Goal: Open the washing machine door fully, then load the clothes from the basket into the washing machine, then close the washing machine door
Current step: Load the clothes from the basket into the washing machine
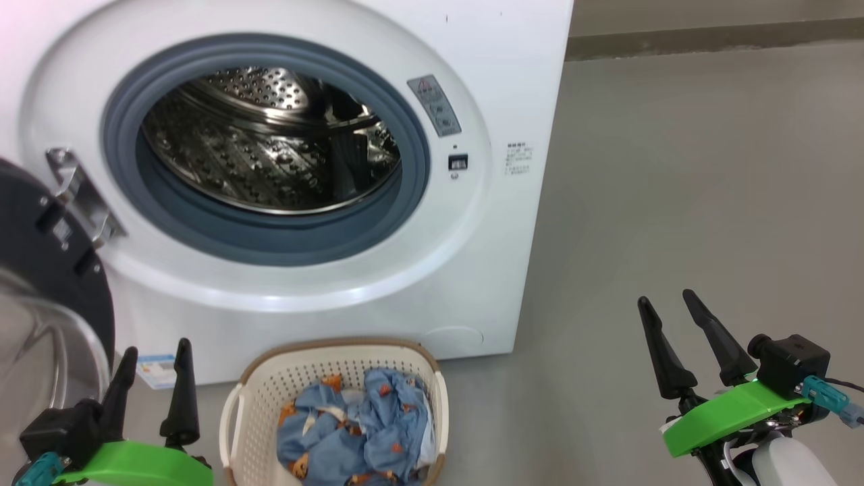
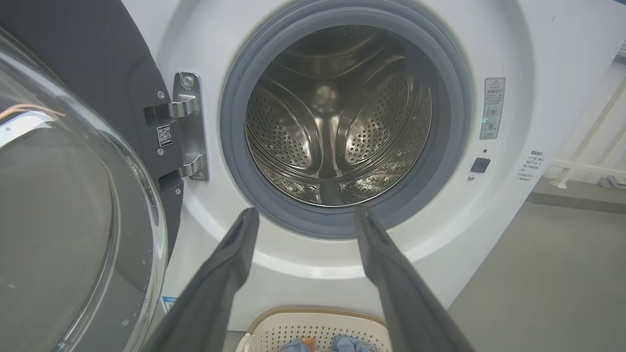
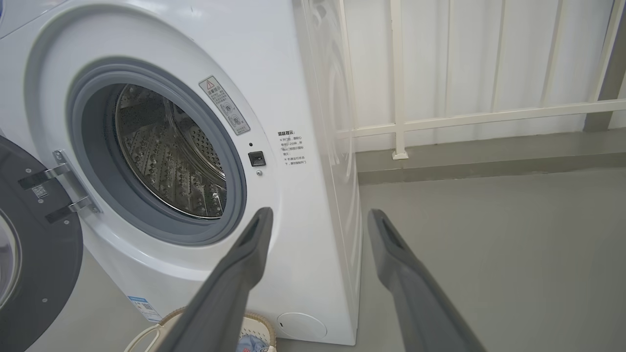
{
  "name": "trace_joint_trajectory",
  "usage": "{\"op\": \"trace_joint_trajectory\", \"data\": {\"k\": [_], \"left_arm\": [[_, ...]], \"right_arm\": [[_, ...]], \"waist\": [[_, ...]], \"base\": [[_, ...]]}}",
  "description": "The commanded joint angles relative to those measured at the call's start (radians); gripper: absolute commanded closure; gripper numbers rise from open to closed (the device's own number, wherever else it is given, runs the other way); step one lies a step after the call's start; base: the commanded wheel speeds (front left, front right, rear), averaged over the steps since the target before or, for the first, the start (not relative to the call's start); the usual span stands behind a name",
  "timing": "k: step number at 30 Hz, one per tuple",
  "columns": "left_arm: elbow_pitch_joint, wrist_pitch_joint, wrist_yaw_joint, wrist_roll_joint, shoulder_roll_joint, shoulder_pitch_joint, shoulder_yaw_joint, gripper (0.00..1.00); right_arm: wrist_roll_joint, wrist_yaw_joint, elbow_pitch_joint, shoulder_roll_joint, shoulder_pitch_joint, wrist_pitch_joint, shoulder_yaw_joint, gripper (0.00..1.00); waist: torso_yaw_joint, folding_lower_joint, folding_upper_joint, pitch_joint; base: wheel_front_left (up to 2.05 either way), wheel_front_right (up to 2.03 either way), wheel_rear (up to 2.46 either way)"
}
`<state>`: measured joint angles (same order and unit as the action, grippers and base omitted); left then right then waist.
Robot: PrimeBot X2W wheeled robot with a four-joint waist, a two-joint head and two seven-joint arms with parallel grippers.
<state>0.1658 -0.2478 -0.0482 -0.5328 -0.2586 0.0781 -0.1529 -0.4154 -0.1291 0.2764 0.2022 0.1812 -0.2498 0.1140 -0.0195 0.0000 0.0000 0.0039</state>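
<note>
The white washing machine (image 1: 472, 81) stands ahead with its steel drum (image 1: 270, 145) bare. Its door (image 1: 47, 270), black-rimmed with a glass bowl, hangs swung out to the left on a metal hinge (image 2: 188, 127). On the floor in front sits the cream basket (image 1: 263, 391) holding the light blue printed clothes (image 1: 358, 432). My left gripper (image 1: 155, 354) is open just left of the basket, beside the door. My right gripper (image 1: 668, 304) is open over the bare floor, well right of the basket. In the wrist views each gripper, left (image 2: 305, 212) and right (image 3: 318, 215), has nothing between its fingers.
Grey floor (image 1: 709, 202) stretches to the right of the machine. A white railing (image 3: 489, 115) and a low kerb run behind it. A small blue label (image 1: 155, 370) is stuck low on the machine's front near my left fingers.
</note>
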Motion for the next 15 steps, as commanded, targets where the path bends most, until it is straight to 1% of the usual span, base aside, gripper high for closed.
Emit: {"op": "trace_joint_trajectory", "data": {"k": [1,7,15], "left_arm": [[-0.029,-0.010,-0.004,-0.004,-0.029,0.028,0.039,0.00],[-0.029,-0.010,-0.006,-0.002,-0.032,0.027,0.037,0.00],[-0.030,-0.010,-0.009,0.001,-0.036,0.029,0.034,0.00]], "right_arm": [[0.001,-0.002,-0.023,0.004,0.022,-0.012,0.015,0.00],[0.001,-0.002,-0.023,0.004,0.023,-0.012,0.015,0.00],[0.001,-0.002,-0.026,0.004,0.026,-0.012,0.016,0.00]], "waist": [[0.000,0.0000,0.0000,0.000],[-0.002,0.0000,0.0000,0.000],[-0.002,0.0000,0.0000,0.007]], "base": [[1.23,-1.23,0.00],[0.76,-0.76,0.00],[0.07,-0.07,0.00]]}}
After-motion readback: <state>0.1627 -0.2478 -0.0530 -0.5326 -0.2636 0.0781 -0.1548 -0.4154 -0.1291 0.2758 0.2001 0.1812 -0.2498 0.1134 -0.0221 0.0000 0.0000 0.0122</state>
